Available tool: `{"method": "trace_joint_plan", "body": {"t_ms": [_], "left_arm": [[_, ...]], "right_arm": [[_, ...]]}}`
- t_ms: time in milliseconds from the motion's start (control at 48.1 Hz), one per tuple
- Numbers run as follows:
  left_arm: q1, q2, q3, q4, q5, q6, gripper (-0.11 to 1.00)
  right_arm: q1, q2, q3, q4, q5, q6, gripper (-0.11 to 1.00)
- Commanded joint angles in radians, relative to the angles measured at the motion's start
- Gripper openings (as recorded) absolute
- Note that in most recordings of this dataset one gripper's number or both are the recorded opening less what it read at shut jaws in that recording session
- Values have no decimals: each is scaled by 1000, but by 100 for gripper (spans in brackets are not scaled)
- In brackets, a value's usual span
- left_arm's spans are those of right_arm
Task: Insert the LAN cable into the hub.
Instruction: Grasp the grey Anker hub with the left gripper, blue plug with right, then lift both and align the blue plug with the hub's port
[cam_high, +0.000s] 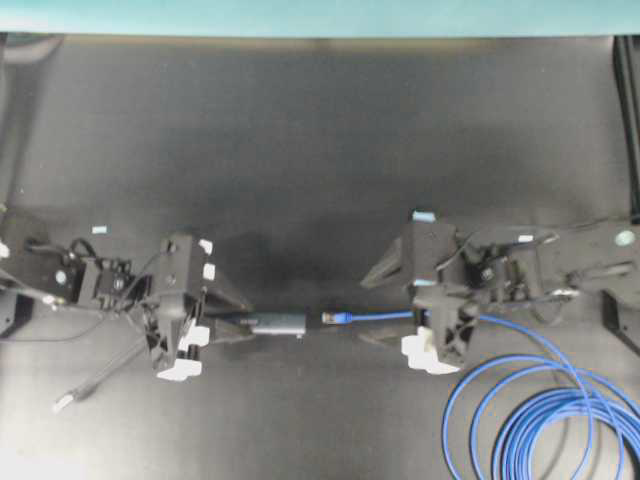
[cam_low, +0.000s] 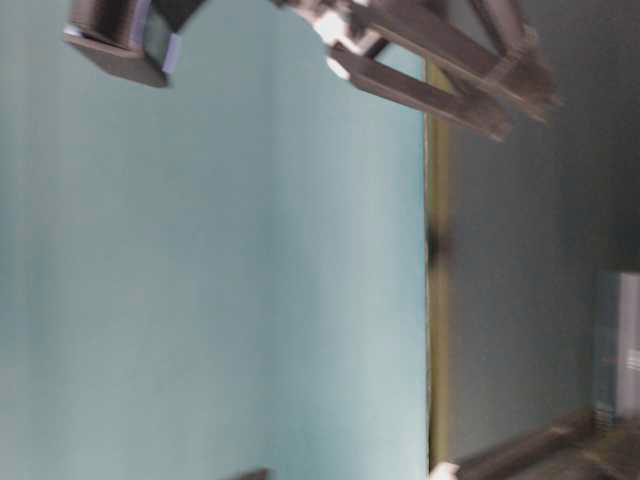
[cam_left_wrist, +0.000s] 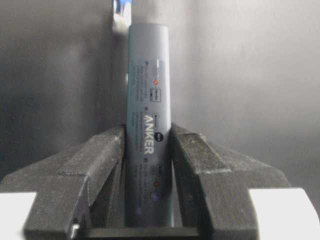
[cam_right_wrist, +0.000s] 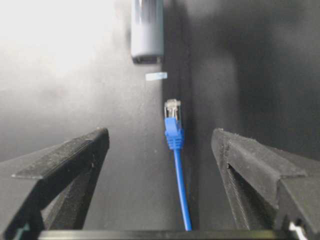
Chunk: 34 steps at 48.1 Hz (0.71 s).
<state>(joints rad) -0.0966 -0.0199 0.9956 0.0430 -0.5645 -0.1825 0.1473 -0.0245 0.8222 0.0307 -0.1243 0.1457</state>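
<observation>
The hub (cam_high: 278, 322) is a slim dark-grey bar held above the middle of the black table. My left gripper (cam_high: 232, 320) is shut on its left end. In the left wrist view the hub (cam_left_wrist: 148, 90) stands between both fingers (cam_left_wrist: 192, 150), which press on its sides. The LAN cable (cam_high: 380, 316) is bright blue, and its clear plug (cam_high: 331, 317) lies just right of the hub, apart from it. My right gripper (cam_right_wrist: 160, 137) is open around the cable (cam_right_wrist: 179, 175), touching nothing. The plug (cam_right_wrist: 172, 107) points at the hub's end (cam_right_wrist: 147, 35).
The blue cable's loops (cam_high: 540, 420) lie at the front right of the table. The hub's thin grey cord (cam_high: 105, 375) trails to the front left and ends in a small silver plug (cam_high: 63, 402). A small white tab (cam_right_wrist: 156, 76) lies between the hub and the plug.
</observation>
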Motion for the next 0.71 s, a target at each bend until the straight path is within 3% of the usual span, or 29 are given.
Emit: {"method": "trace_joint_plan", "body": {"t_ms": [0,270,561,686], "left_arm": [[2,-58,-21,3,74,0,28],[-5,-138,-25,3,206,-28,28],[-23,-144,-29,3,219,-69,28],[-31,-144,-28,3,224,-77,28]], "right_arm": [[9,54,-12,2,-37,6,80],[11,181,-48,0,-89,6,80],[5,267,-54,3,-137,6,79],[5,279,-54,12,-135,6,73]]}}
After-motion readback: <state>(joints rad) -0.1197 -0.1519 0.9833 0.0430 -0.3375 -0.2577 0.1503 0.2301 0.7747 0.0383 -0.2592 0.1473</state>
